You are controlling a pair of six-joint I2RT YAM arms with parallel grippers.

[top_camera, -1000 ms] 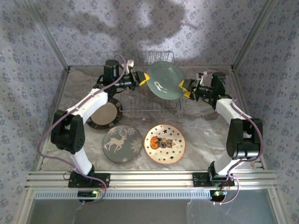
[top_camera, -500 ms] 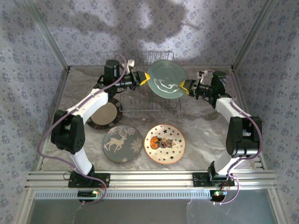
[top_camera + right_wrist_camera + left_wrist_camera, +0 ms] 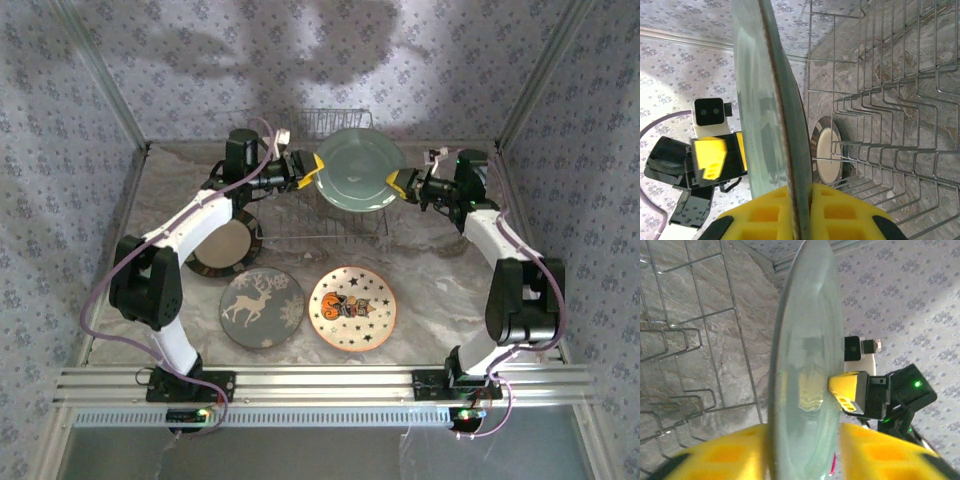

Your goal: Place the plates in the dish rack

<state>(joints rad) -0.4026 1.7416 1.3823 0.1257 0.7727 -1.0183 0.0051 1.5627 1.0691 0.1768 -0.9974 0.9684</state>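
Teal plate [image 3: 355, 170] hangs on edge over dish rack [image 3: 335, 122], upper centre of top view. We judge it is held upright so rim can slip between tines. Right gripper [image 3: 402, 184] pinches right rim and carries the weight. Left gripper [image 3: 309, 172] straddles left rim with fingers spread; we read this as handover.

Pale teal plate [image 3: 355, 170] between both grippers: plain, glossy. Left gripper [image 3: 312, 173]: bright yellow fingers, black body. Right gripper [image 3: 399, 185]: same yellow on black. Dish rack [image 3: 330, 228] beneath them: silvery wire. On near side of left gripper, brown-rimmed plate [image 3: 222, 247]: dark striped rim, cream centre. Further to near side, reindeer plate [image 3: 262, 308]: grey, white reindeer. Beside it, star plate [image 3: 352, 307]: orange-cream, black stars, orange motif in middle. Table [image 3: 430, 270]: grey-beige marbling. Walls [image 3: 100, 60]: pale lilac, small floral print.
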